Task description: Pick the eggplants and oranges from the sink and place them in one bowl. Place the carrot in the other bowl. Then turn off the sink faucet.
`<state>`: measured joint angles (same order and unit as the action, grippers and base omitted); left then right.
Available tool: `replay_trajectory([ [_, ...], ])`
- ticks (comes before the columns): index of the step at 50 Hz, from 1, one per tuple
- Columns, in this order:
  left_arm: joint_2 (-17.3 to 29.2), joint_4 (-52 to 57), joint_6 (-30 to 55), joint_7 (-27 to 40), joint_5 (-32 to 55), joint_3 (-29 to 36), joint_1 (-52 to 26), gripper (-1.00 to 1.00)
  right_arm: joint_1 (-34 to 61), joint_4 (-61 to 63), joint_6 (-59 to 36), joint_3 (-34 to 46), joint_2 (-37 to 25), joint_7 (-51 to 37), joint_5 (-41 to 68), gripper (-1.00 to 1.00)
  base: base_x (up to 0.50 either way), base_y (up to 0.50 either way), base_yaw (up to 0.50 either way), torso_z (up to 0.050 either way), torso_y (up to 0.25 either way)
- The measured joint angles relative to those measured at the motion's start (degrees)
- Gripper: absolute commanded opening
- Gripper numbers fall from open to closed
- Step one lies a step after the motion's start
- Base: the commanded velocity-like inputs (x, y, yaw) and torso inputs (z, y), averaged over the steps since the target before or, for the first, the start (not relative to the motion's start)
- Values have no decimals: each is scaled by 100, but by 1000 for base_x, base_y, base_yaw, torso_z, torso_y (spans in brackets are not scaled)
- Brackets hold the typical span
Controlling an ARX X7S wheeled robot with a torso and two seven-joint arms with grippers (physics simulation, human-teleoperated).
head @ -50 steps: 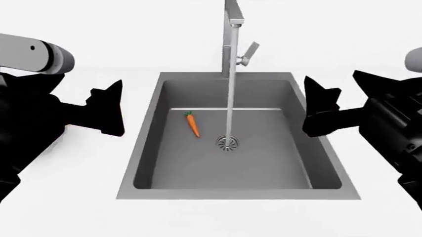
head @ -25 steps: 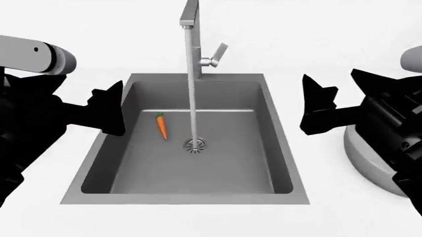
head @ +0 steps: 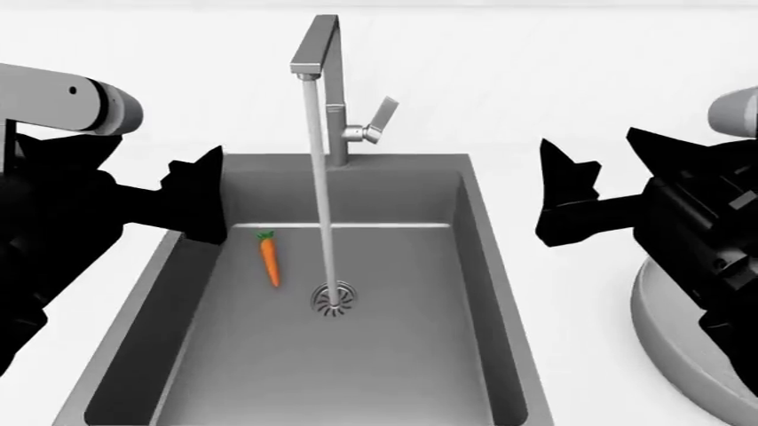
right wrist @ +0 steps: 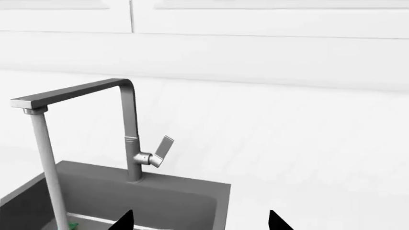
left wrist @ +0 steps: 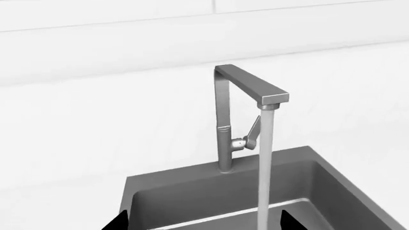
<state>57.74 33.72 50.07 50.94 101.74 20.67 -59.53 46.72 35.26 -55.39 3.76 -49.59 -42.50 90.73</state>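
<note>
White counter frames the sink [head: 177, 266]; only the head view shows the carrot [head: 270, 259] whole; both grippers' fingers apart.

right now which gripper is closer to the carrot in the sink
The left gripper: it hangs over the sink's left rim, just above the carrot. The right gripper is beyond the opposite rim, past the water stream.

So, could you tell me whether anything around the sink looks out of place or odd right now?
Nothing looks damaged or spilled. The faucet is running into the sink, its stream landing on the drain, and a lone carrot lies beside it.
</note>
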Motion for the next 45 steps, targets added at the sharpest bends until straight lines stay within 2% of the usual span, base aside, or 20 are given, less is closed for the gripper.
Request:
replay_trajectory([
  [13, -46, -37, -3, -40, -87, 33, 19, 100, -13, 25, 5, 53, 3, 27, -36, 100, 295, 0, 0, 0, 0],
  [41, -44, -64, 50, -77, -173, 146, 10, 100, -235, -38, 137, 75, 47, 372, -469, 100, 3, 0, 0, 0, 0],
  [45, -248, -93, 396, -31, -319, -165, 106, 100, -261, -35, -22, -59, 153, 413, -530, 100, 0, 0, 0, 0, 0],
])
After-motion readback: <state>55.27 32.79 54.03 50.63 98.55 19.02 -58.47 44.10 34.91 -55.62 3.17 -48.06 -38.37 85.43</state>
